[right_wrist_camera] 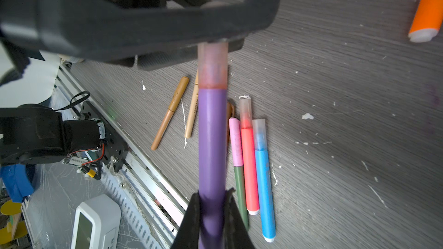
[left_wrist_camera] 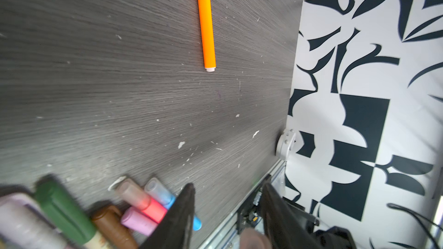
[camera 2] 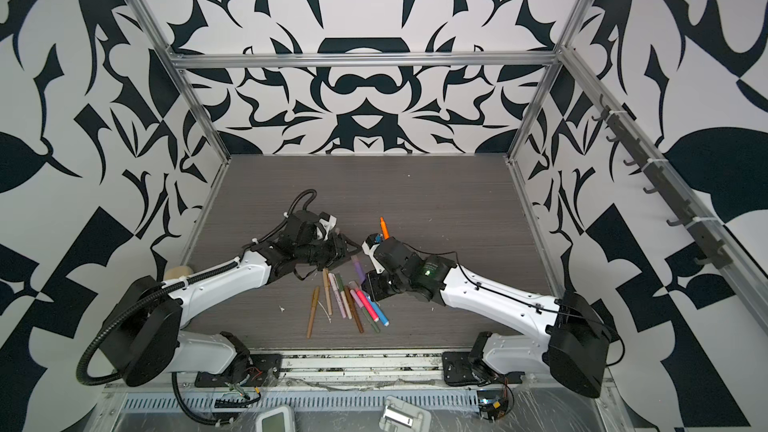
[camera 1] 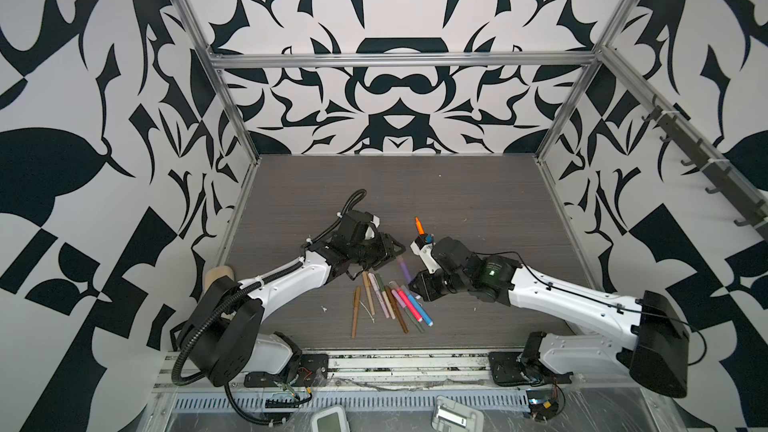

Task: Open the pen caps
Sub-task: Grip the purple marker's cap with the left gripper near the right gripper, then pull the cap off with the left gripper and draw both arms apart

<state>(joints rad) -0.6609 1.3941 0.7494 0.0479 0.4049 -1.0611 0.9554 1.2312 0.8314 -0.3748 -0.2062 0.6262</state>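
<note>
**Purple pen (right_wrist_camera: pixel 212 140) with its cap (right_wrist_camera: pixel 212 68) on.** The cap is a short translucent tube, pinkish-clear, seated on the end of the opaque purple barrel. The pen is held above the table (camera 1: pixel 457 201), between the two arms and near the far end of the heap of pens (camera 1: pixel 390 301). In the heap, a coral pen (right_wrist_camera: pixel 249 164) and a blue pen (right_wrist_camera: pixel 263 188) wear similar translucent caps. A green pen (right_wrist_camera: pixel 240 188) carries an opaque pink one, and thinner tan and brown pens lie alongside. An orange pen (left_wrist_camera: pixel 206 25) lies alone farther back, well apart from the heap.

The right end effector (right_wrist_camera: pixel 212 192) is clenched on the purple barrel, one finger on each side. The left arm reaches in from the opposite side. The left end effector (left_wrist_camera: pixel 229 185) sits over the capped end, its fingers standing apart.

In the right wrist view the cap's far end is hidden under the left end effector's black body. In the left wrist view the cap is only a blurred pinkish patch at the frame edge, so it cannot be told whether the left fingers press on it. In both top views the wrist housings cover most of the fingers.
</note>
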